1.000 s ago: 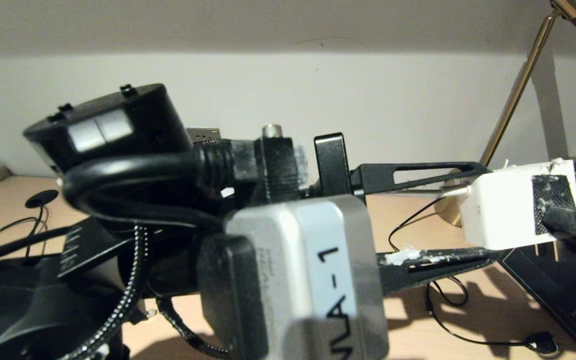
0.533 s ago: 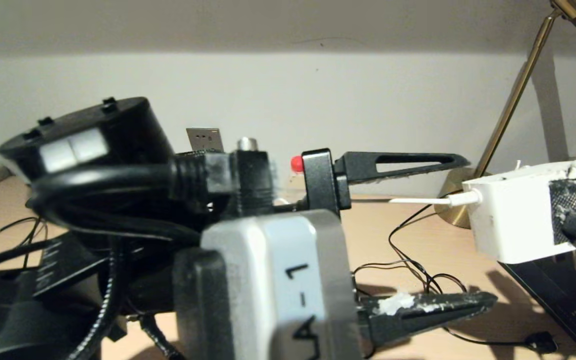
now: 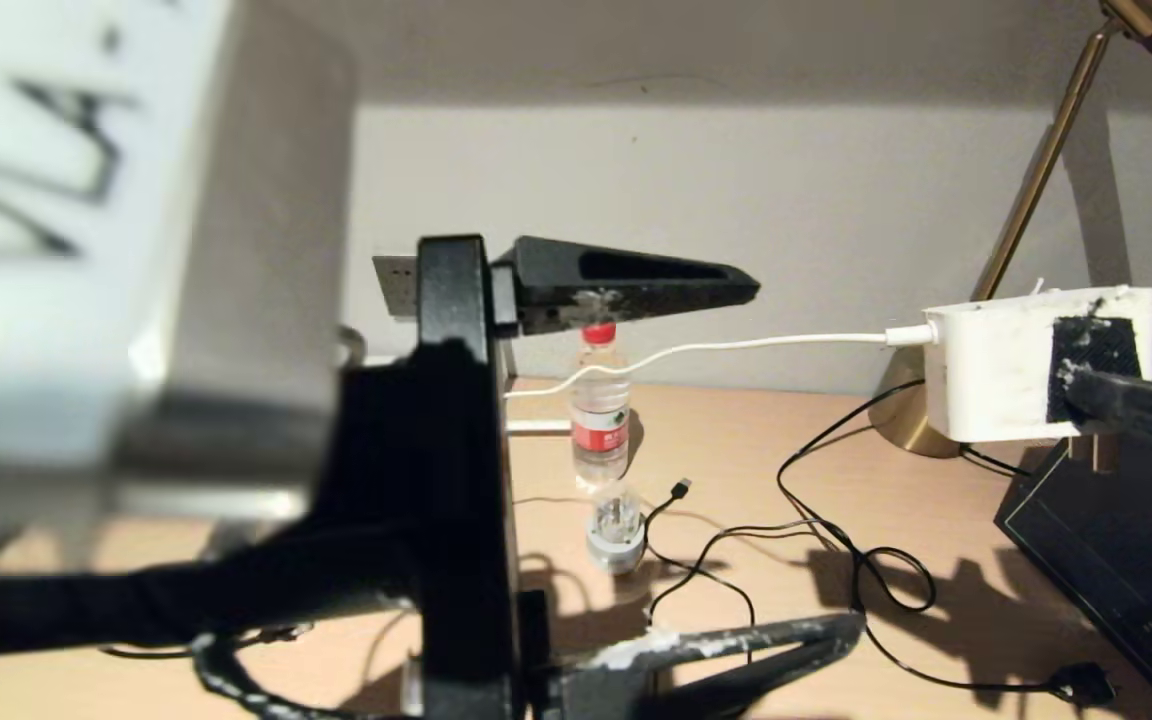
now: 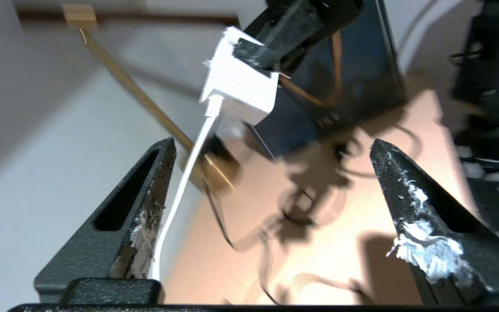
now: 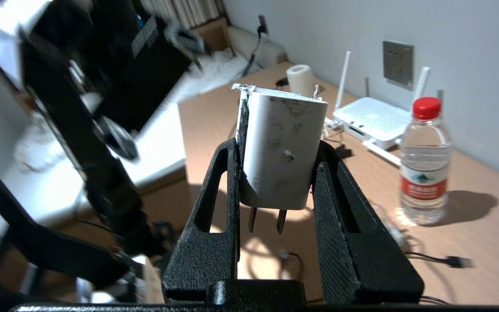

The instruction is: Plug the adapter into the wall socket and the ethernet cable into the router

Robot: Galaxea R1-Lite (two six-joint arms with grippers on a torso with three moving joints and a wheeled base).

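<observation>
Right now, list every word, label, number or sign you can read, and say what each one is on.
"VLA-", blurred and partly cut off: white sticker on the left arm.
Red label on the water bottle: a logo and print, too small to read.
White print on the black box: too small to read.
Nothing else legible.

Matt white plastic adapter (image 5: 280, 151) scuffed with grey marks, rough grainy black plastic right end effector (image 5: 275, 164) fingers, smooth pale wood worktop (image 3: 786, 560), brushed grey metal wall socket (image 5: 398, 63), clear glossy plastic bottle (image 5: 424, 162), shiny brass lamp stem (image 3: 1031, 190)
</observation>
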